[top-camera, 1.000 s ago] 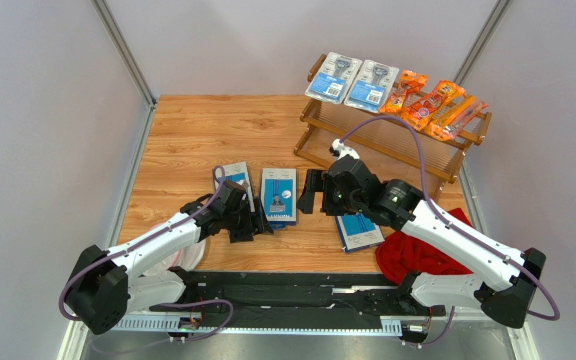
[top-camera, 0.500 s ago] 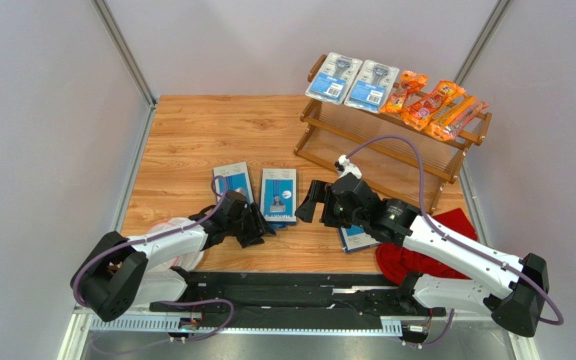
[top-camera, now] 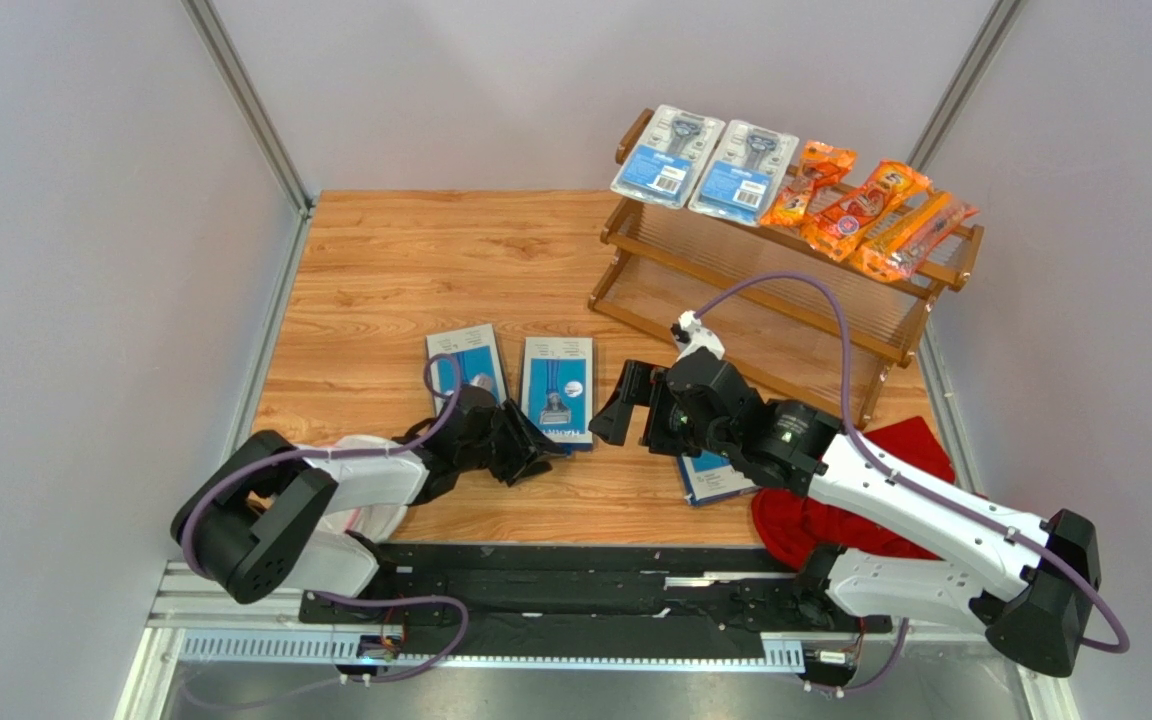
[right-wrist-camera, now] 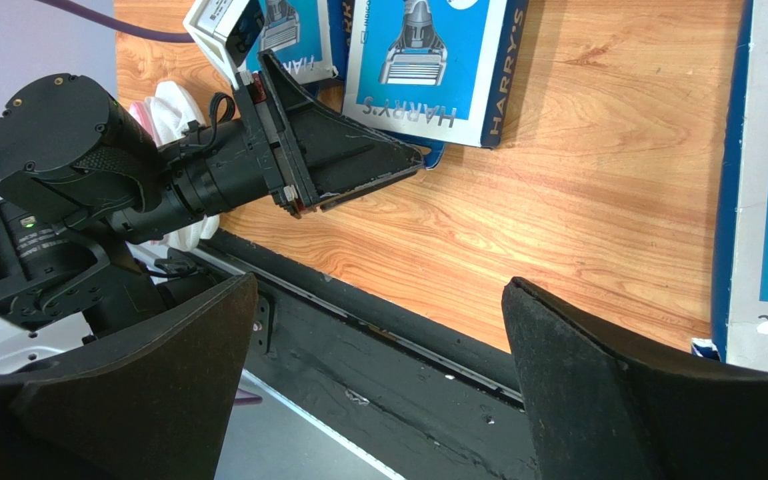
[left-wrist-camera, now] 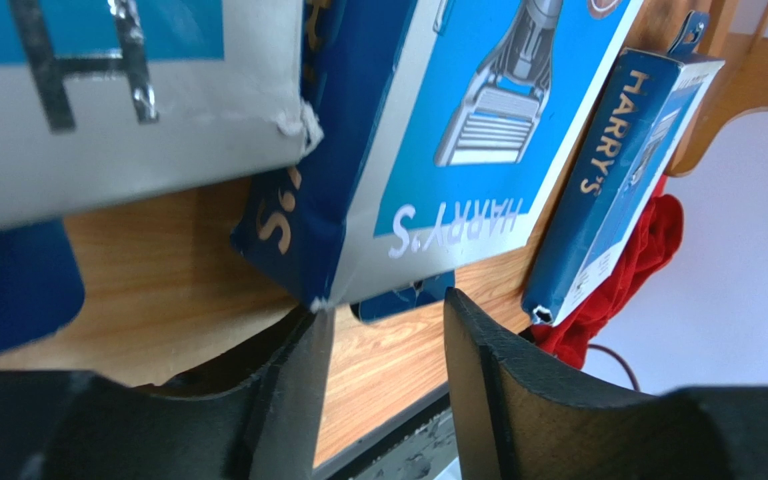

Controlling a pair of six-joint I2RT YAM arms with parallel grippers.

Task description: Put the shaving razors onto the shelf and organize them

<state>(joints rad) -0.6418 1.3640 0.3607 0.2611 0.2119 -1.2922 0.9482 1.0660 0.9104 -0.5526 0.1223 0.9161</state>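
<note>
Lowered close to the table, my left gripper (top-camera: 537, 447) sits half-narrowed, gripping nothing, at the near corner of the middle blue box (top-camera: 558, 387), right gripper (top-camera: 620, 408) gaping mid-frame; blister packs (top-camera: 668, 155) and orange bags (top-camera: 875, 203) line the top of the shelf (top-camera: 778, 285) at upper right, while three blue boxes (top-camera: 465, 360) wait on the table (top-camera: 387, 255).

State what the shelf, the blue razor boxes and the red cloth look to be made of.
Shelf: looks like wood, brown with a smooth varnish-like sheen; grain is too small to confirm.
Blue razor boxes: printed cardboard, slightly glossy; a worn corner shows white board.
Red cloth: soft fabric, matte, lying crumpled in folds; the weave cannot be told.
</note>
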